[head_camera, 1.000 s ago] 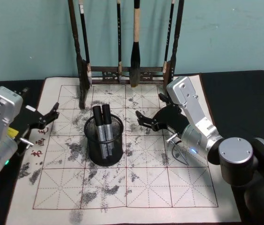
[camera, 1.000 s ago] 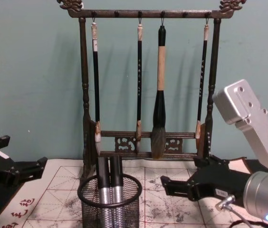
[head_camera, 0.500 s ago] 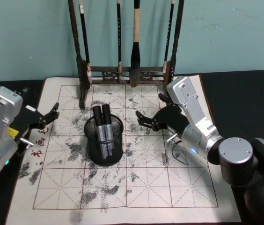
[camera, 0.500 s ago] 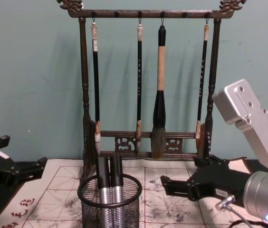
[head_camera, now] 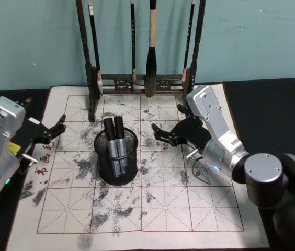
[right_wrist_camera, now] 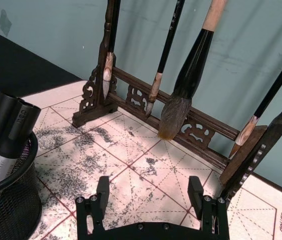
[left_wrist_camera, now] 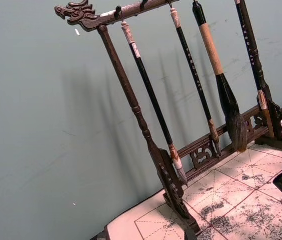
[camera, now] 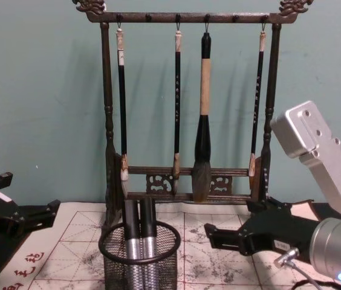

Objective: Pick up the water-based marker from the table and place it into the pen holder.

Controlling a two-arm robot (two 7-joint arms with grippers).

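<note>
Nothing has changed over the last second: both arms hold the same poses and the markers (head_camera: 114, 140) stand as they did, so the placing looks done and no marker is left lying on the mat (head_camera: 137, 209). Two markers sit in the pen holder (head_camera: 116, 163), at centre-left of the head view. Their long axes run nearly upright, leaning slightly toward the frame's top, black caps up above the rim and silver barrels down inside the mesh. The right gripper (head_camera: 166, 129) hovers just right of the holder, centre frame, jaws apart and empty, aimed at the left of the frame. The left gripper (head_camera: 58, 127) waits at the left edge over the mat's border, jaws apart, holding nothing. The brush rack (head_camera: 139, 78) stands at the top of the frame on the tabletop (head_camera: 273, 110)
</note>
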